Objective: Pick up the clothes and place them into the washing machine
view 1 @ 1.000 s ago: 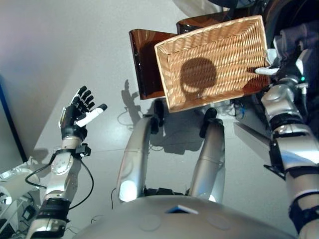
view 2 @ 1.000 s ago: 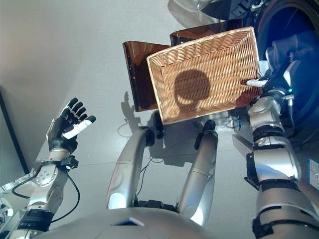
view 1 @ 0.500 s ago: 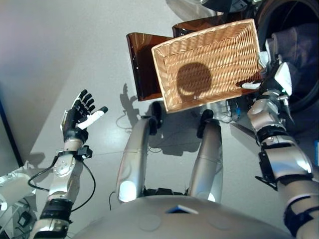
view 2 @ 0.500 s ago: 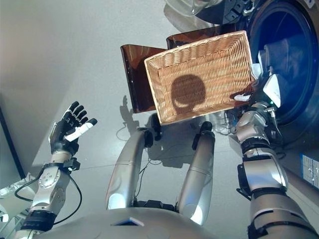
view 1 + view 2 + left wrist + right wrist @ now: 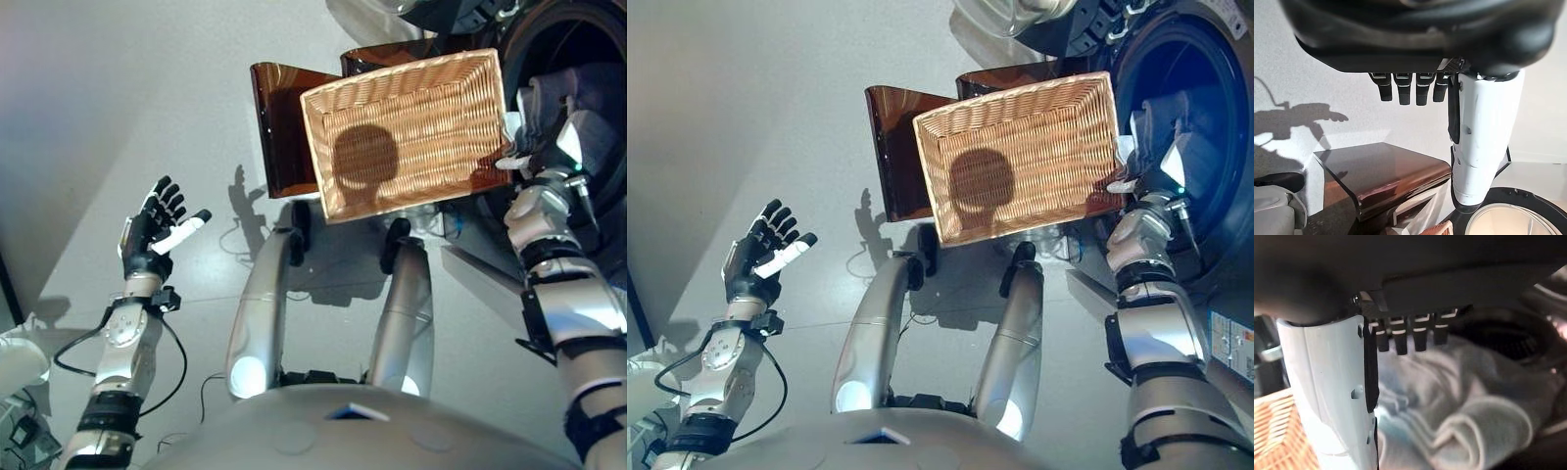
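At the washing machine's (image 5: 1205, 117) mouth beside the empty wicker basket (image 5: 1024, 157), lies rumpled grey cloth (image 5: 1459, 406), likely soft, light and floppy, best pinched at a thick fold; right hand (image 5: 1400, 333) straight-fingered, empty; left hand (image 5: 157, 225) splayed aside.

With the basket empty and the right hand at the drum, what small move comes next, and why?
Probably push the right hand further in: its fingers look open and the clothes lie past them at the washing machine opening. The basket holds nothing; the left hand is idle.
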Controlling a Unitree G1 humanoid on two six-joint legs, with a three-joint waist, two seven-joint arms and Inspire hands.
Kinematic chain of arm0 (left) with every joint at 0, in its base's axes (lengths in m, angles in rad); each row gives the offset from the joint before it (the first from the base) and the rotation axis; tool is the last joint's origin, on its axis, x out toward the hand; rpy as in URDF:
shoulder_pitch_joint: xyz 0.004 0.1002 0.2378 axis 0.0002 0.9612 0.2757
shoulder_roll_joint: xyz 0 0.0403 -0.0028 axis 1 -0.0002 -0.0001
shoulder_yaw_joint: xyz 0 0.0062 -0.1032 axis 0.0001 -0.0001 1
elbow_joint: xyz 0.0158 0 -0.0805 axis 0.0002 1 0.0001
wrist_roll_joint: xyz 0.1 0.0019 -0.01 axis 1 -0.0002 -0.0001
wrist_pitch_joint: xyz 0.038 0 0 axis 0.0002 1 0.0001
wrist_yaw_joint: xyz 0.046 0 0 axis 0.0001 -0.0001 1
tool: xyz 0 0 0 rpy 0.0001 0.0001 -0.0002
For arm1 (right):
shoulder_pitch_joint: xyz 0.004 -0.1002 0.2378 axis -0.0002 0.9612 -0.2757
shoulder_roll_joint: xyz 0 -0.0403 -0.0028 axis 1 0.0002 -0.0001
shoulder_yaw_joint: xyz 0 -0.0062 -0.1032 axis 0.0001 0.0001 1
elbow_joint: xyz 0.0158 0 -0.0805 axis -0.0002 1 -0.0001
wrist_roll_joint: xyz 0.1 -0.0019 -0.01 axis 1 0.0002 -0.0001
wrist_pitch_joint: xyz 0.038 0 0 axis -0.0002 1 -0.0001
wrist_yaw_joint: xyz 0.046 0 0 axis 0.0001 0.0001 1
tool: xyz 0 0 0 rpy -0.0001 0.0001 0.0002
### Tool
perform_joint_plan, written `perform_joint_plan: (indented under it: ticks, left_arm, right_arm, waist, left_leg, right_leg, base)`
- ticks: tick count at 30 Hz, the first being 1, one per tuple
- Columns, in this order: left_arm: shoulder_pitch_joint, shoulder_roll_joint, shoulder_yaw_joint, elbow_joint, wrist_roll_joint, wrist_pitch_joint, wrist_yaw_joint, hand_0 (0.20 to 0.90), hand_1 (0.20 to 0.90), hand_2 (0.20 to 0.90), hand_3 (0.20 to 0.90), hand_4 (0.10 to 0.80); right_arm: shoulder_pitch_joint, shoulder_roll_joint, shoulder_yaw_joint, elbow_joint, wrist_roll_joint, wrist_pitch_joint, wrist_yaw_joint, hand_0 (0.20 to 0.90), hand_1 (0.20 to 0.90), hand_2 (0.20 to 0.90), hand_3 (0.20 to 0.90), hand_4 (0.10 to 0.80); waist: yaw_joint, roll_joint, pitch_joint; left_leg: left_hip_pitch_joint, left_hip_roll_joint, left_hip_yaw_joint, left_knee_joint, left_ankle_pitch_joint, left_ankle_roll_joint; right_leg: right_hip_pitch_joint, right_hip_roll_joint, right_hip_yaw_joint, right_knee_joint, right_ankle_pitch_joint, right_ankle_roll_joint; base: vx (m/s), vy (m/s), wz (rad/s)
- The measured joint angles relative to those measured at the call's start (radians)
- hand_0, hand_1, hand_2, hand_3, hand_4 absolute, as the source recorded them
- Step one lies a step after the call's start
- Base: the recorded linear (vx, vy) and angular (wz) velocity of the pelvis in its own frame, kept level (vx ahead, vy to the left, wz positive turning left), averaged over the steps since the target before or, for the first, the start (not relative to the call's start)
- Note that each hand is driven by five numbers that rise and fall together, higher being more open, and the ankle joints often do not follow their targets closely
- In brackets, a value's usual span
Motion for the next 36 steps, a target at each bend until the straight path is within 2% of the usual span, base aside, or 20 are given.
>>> perform_joint_plan:
  ticks: [5, 12, 17, 22, 26, 31, 36]
  left_arm:
    - [0.0, 0.0, 0.003, 0.001, 0.001, 0.0, 0.0, 0.9, 0.9, 0.9, 0.9, 0.8]
    - [0.002, 0.01, 0.006, 0.004, 0.008, 0.0, -0.002, 0.9, 0.9, 0.9, 0.9, 0.8]
    - [0.008, 0.033, 0.007, -0.011, 0.008, 0.0, -0.009, 0.9, 0.9, 0.9, 0.9, 0.8]
    - [0.006, 0.038, 0.018, -0.023, 0.008, 0.0, -0.01, 0.9, 0.9, 0.9, 0.9, 0.8]
    - [0.006, 0.038, 0.018, -0.023, 0.008, 0.0, -0.009, 0.9, 0.9, 0.9, 0.9, 0.8]
    - [0.004, 0.037, 0.019, -0.021, 0.008, 0.0, 0.001, 0.9, 0.9, 0.9, 0.9, 0.8]
    - [-0.027, 0.031, 0.028, -0.004, 0.016, 0.0, 0.007, 0.9, 0.9, 0.9, 0.9, 0.8]
  right_arm:
    - [-0.013, -0.001, 0.041, 0.029, -0.004, 0.014, 0.006, 0.9, 0.9, 0.9, 0.9, 0.8]
    - [-0.074, -0.002, 0.117, 0.134, -0.011, 0.015, 0.049, 0.9, 0.9, 0.9, 0.9, 0.8]
    - [-0.138, -0.026, 0.181, 0.181, -0.044, 0.016, 0.089, 0.9, 0.9, 0.9, 0.9, 0.8]
    - [-0.184, -0.039, 0.193, 0.21, -0.067, 0.02, 0.113, 0.9, 0.9, 0.9, 0.9, 0.8]
    - [-0.185, -0.039, 0.179, 0.203, -0.052, 0.015, 0.109, 0.9, 0.9, 0.9, 0.9, 0.8]
    - [-0.163, -0.038, 0.105, 0.096, 0.047, -0.01, 0.102, 0.9, 0.9, 0.9, 0.9, 0.8]
    - [0.003, -0.024, -0.024, -0.189, 0.155, -0.108, 0.069, 0.9, 0.9, 0.9, 0.9, 0.8]
  waist:
    - [0.0, -0.019, -0.006]
    - [0.006, -0.022, -0.005]
    - [0.009, -0.026, -0.001]
    - [0.011, -0.027, 0.006]
    - [0.017, -0.027, 0.011]
    - [0.007, -0.028, 0.019]
    - [-0.002, -0.035, 0.023]
  left_leg:
    - [0.006, 0.0, 0.001, -0.011, 0.004, 0.005]
    - [0.025, -0.001, 0.001, -0.034, 0.01, 0.001]
    - [-0.015, -0.002, 0.001, -0.028, 0.014, 0.002]
    - [-0.045, -0.006, 0.001, -0.012, 0.014, 0.005]
    - [-0.045, -0.004, 0.001, -0.011, 0.013, 0.0]
    - [-0.045, -0.003, 0.002, -0.01, 0.013, 0.001]
    - [-0.032, 0.0, -0.004, -0.013, 0.014, 0.006]
  right_leg:
    - [0.006, 0.0, -0.001, -0.013, 0.006, 0.002]
    - [0.025, 0.0, -0.004, -0.035, 0.013, 0.0]
    - [-0.016, -0.001, -0.004, -0.026, 0.017, -0.001]
    - [-0.051, -0.006, -0.002, -0.005, 0.012, -0.003]
    - [-0.051, -0.005, -0.002, -0.004, 0.01, -0.006]
    - [-0.051, -0.004, -0.001, -0.004, 0.011, -0.007]
    - [-0.031, 0.003, -0.005, -0.011, 0.011, -0.006]
  base:
    - [0.0, 0.0, 0.0]
    - [-0.01, 0.0, -0.01]
    - [-0.03, 0.0, 0.01]
    - [-0.016, -0.005, 0.03]
    - [0.0, 0.0, 0.0]
    - [0.0, 0.0, 0.0]
    - [0.023, -0.015, 0.0]
